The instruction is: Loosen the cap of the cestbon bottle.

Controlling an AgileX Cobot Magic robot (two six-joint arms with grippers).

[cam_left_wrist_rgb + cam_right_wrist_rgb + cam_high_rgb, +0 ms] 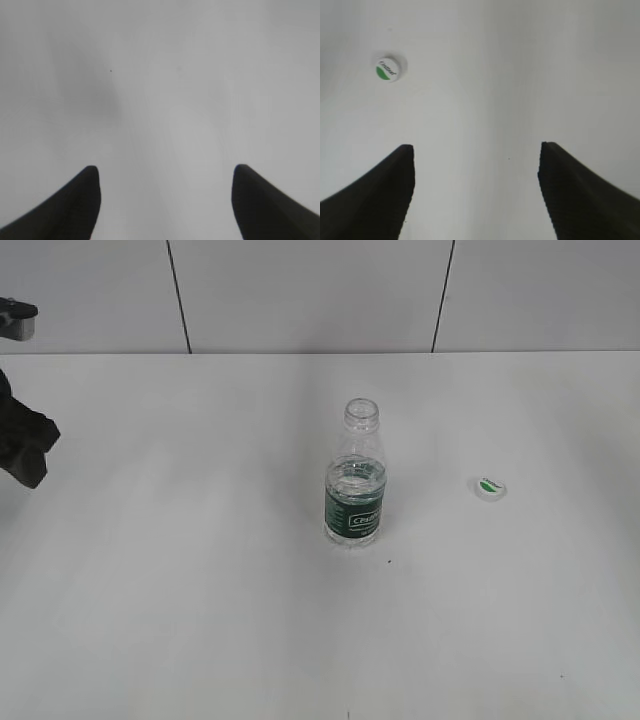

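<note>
The cestbon bottle (355, 480) stands upright at the table's middle, clear with a dark green label band, its neck open with no cap on it. The cap (489, 487), white with a green mark, lies flat on the table to the bottle's right, apart from it. It also shows in the right wrist view (387, 69), far ahead and left of my right gripper (476, 160), which is open and empty over bare table. My left gripper (166, 172) is open and empty over bare table. Part of the left arm (22, 445) shows at the exterior view's far left edge.
The white table (200, 620) runs back to a white panelled wall (300, 290). A grey part of the left arm shows at the far left against the wall. The right arm is out of the exterior view.
</note>
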